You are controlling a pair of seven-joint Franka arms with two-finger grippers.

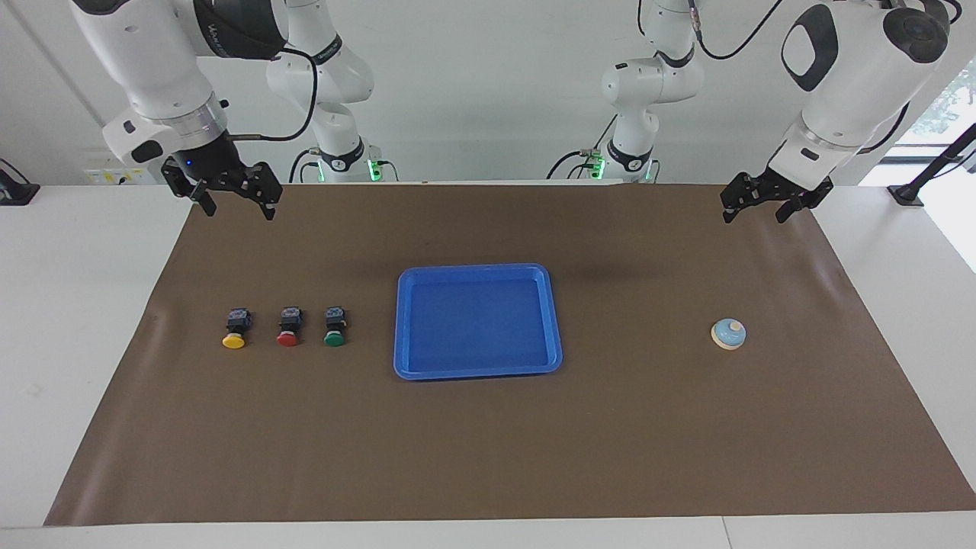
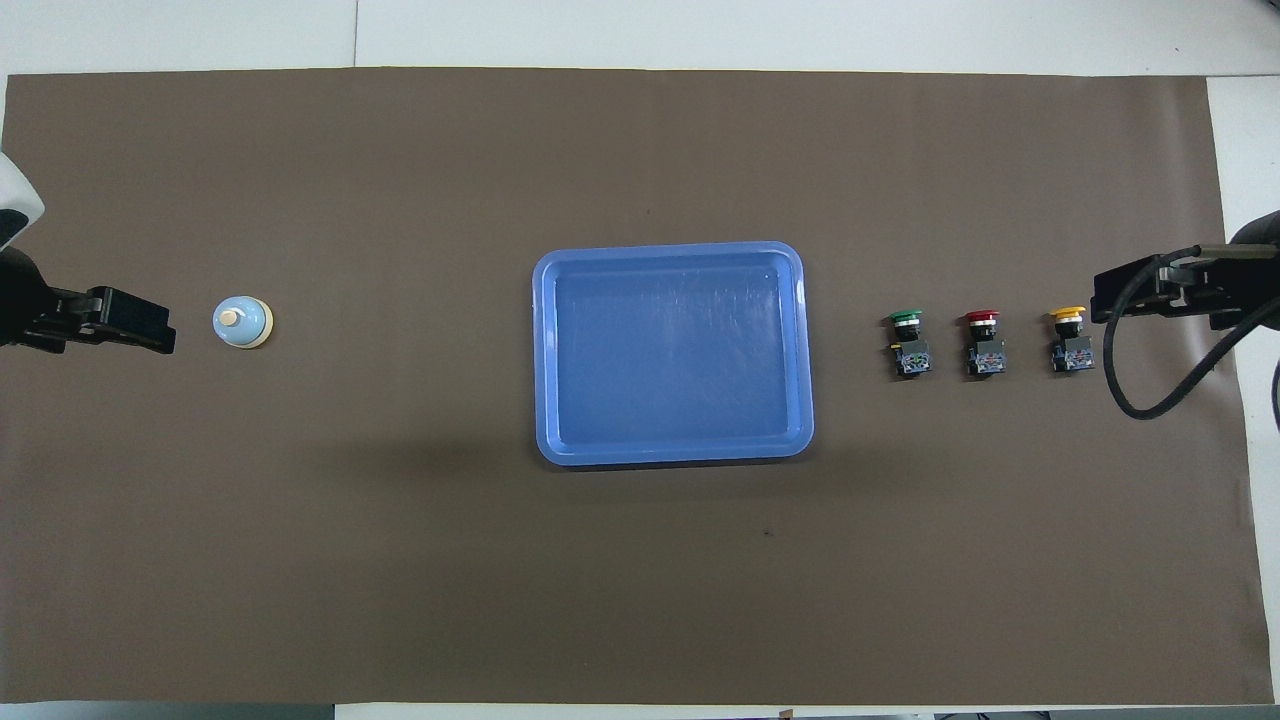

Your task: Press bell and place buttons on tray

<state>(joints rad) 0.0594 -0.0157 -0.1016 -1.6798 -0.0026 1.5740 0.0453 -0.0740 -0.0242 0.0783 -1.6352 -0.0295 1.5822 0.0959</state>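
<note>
Facing view and overhead view agree on the layout. The bell (image 1: 728, 333) is seen standing upright on the brown mat (image 1: 488, 442) toward the left arm's end of the bench, well apart from the tray (image 1: 478, 369). It is judged light and rigid, with a smooth dome likely to slip if pinched; a straight downward press on its cream knob (image 2: 229, 318) is called for, not a grasp.

Three buttons are lined up in a row toward the right arm's end, level with the tray: the green button (image 1: 334, 328) just beside the tray, the red button (image 1: 288, 328) in the middle, the yellow button (image 1: 235, 329) outermost. Each is lying with its cap pointing away from the robots. They are judged small, stiff and light; the squared black body seems the surer hold, since the round glossy cap may roll out. Finer detail of the bodies cannot be made out.

The tray sits empty at mid-mat, so nothing is yet placed.

The left pincer (image 1: 768, 206) is held spread and empty above the mat's robot-side edge, and the right pincer (image 1: 232, 200) likewise, spread and empty.
</note>
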